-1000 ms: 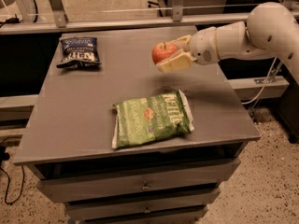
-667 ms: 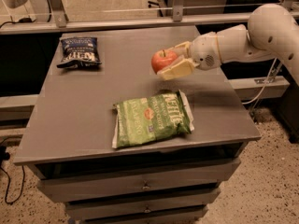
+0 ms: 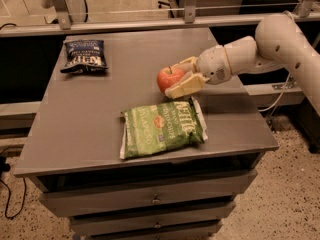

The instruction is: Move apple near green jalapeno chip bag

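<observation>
The grey bench (image 3: 75, 134) carries everything. Under its top are drawers (image 3: 150, 196), all closed, so I cannot say what is in them. My white arm (image 3: 280, 39) reaches in from the right side over the bench.

The green jalapeno chip bag (image 3: 161, 128) lies flat near the front edge, puffy and sealed as far as I can see. A dark blue chip bag (image 3: 85, 56) lies well apart at the far left corner, also closed.

My pincer (image 3: 178, 78) sits just behind the green bag's far edge, clamped on the apple (image 3: 169, 78) with one finger behind it and one in front. The apple is low and close beside the bag, though I cannot tell whether it rests on the bench yet.

I judge the carrying as good as done: the apple is already near the bag. What is left is to set it down, let go and draw clear without nudging the bag or rolling the apple.
</observation>
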